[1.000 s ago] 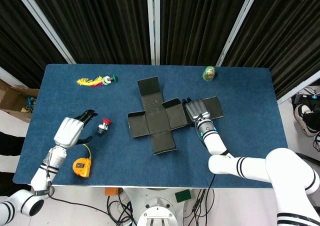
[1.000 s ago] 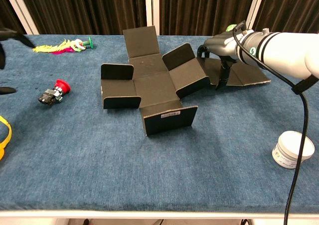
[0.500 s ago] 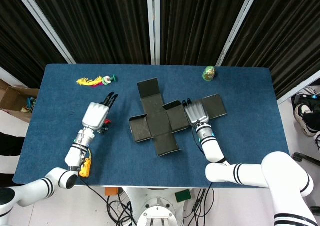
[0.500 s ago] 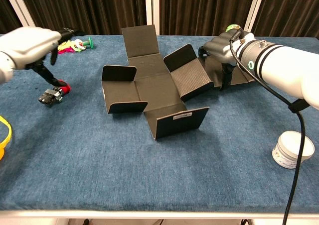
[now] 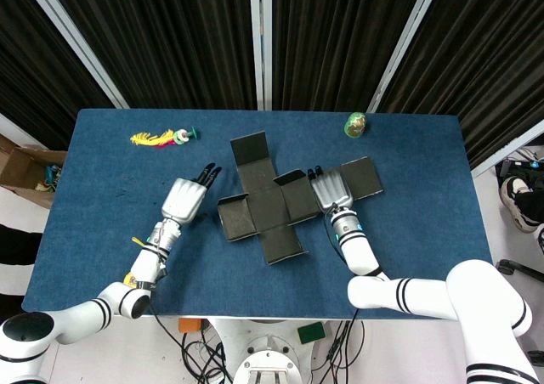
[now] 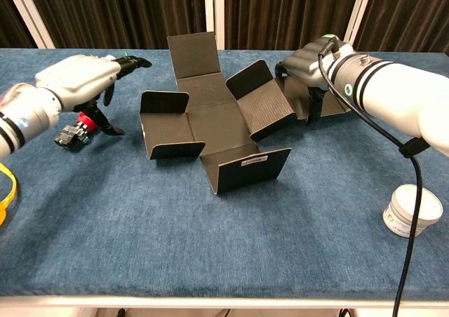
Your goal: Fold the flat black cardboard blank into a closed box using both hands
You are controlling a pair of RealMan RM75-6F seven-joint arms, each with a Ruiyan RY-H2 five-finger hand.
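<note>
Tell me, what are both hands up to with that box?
Left hand open, off the flat black cardboard blank. Right hand pressing its right panel. Flaps half up. Nothing blocking.

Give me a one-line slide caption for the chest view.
Right hand on the black cardboard blank's right panel; left hand open, approaching from the left.

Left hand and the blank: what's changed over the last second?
The left hand swung in from the table's left edge to just left of the blank, open, not touching it. The blank shifted and turned slightly under the right hand, which still presses on its right side. The red button and the other objects stayed put.
</note>
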